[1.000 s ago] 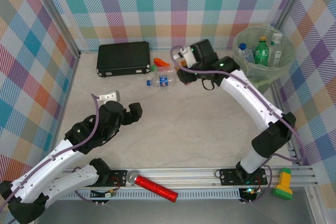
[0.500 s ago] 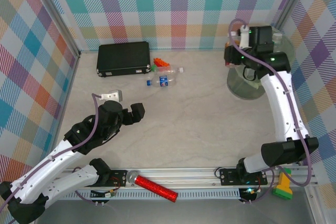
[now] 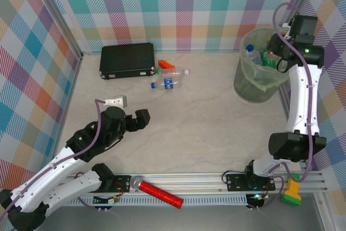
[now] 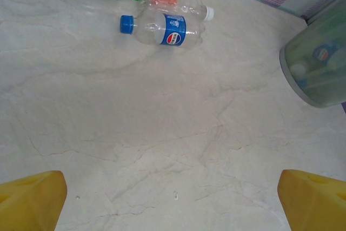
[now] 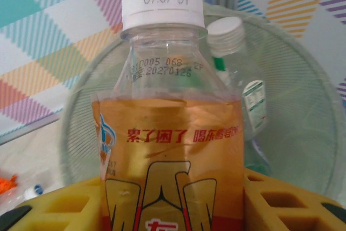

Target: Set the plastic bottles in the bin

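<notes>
Right gripper (image 3: 274,52) clamps an orange-labelled, white-capped bottle (image 5: 167,133) over the opening of the bin (image 3: 246,84). The bin stands in the far corner, close to the right wall (image 3: 331,106), with other bottles (image 3: 250,54) inside. Left gripper (image 4: 173,204) hovers over bare tabletop (image 3: 205,117), fingers wide apart and holding nothing. Ahead of it, two clear bottles (image 4: 162,25) lie touching, just before the toy bricks (image 3: 166,66) and black case (image 3: 127,59).

Overhead looking down, both wrist views showing the bin (image 4: 316,63), right closest
</notes>
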Tool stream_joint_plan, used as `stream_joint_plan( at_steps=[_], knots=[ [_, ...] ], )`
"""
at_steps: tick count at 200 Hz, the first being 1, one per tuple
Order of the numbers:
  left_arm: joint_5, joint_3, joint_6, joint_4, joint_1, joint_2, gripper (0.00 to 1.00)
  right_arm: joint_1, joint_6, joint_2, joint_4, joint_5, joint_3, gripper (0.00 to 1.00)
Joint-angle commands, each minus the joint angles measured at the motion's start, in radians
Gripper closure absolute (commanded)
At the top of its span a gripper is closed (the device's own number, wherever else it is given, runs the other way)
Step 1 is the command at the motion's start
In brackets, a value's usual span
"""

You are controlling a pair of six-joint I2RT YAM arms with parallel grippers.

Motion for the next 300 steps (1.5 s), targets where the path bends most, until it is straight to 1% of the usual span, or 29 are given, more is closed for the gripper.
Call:
stream_joint_plan(
  at_steps=[1, 43, 60, 83, 89, 95, 100, 106, 108, 187, 200, 208, 214, 221, 237, 269, 286, 300],
  knots=[
    [0.020, -0.010, 0.002, 0.023, 0.004, -0.011, 0.00, -0.015, 0.021, 0.032, -0.017, 0.068, 0.044, 0.51],
    [0.014, -0.025, -0.002, 0.022, 0.004, -0.027, 0.00, -0.039, 0.014, 0.085, -0.014, 0.138, 0.059, 0.50],
    [0.008, -0.028, -0.003, 0.014, 0.004, -0.032, 0.00, -0.052, 0.012, 0.104, -0.014, 0.144, 0.057, 0.48],
    [0.002, -0.028, 0.000, 0.005, 0.004, -0.034, 0.00, -0.066, 0.013, 0.119, -0.012, 0.143, 0.061, 0.48],
    [-0.001, -0.026, 0.001, 0.003, 0.004, -0.034, 0.01, -0.067, 0.016, 0.124, -0.013, 0.144, 0.062, 0.46],
    [-0.003, -0.025, 0.001, 0.003, 0.005, -0.035, 0.00, -0.070, 0.017, 0.126, -0.018, 0.144, 0.065, 0.41],
    [-0.005, -0.026, 0.002, 0.002, 0.005, -0.034, 0.00, -0.072, 0.017, 0.128, -0.018, 0.141, 0.067, 0.36],
    [-0.007, -0.025, 0.002, 0.002, 0.004, -0.034, 0.00, -0.072, 0.017, 0.127, -0.020, 0.137, 0.065, 0.26],
    [-0.007, -0.025, 0.002, 0.002, 0.004, -0.034, 0.00, -0.072, 0.017, 0.126, -0.021, 0.135, 0.065, 0.25],
    [0.001, -0.021, 0.001, 0.010, 0.005, -0.023, 0.00, -0.072, 0.035, 0.039, -0.012, 0.060, 0.022, 0.23],
    [0.001, -0.023, -0.001, 0.008, 0.005, -0.024, 0.00, -0.072, 0.041, 0.027, -0.011, 0.030, 0.011, 0.17],
    [0.001, -0.025, -0.001, 0.008, 0.004, -0.025, 0.00, -0.070, 0.045, 0.017, -0.012, 0.011, 0.004, 0.14],
    [0.001, -0.026, -0.001, 0.008, 0.005, -0.024, 0.00, -0.070, 0.050, 0.008, -0.011, -0.002, -0.002, 0.09],
    [0.002, -0.027, 0.000, 0.009, 0.004, -0.022, 0.00, -0.069, 0.053, -0.004, -0.006, -0.020, -0.015, 0.00],
    [0.006, -0.032, -0.002, 0.016, 0.004, -0.012, 0.01, -0.066, 0.067, -0.035, 0.002, -0.054, -0.042, 0.01],
    [0.007, -0.033, -0.001, 0.036, 0.004, 0.036, 0.00, -0.017, 0.075, -0.106, 0.023, -0.104, -0.108, 0.01],
    [-0.003, -0.028, -0.001, 0.045, 0.005, 0.072, 0.00, 0.041, 0.068, -0.146, 0.030, -0.110, -0.147, 0.01],
    [-0.010, -0.019, 0.007, 0.053, 0.004, 0.100, 0.00, 0.106, 0.062, -0.177, 0.035, -0.091, -0.182, 0.01]
  ],
)
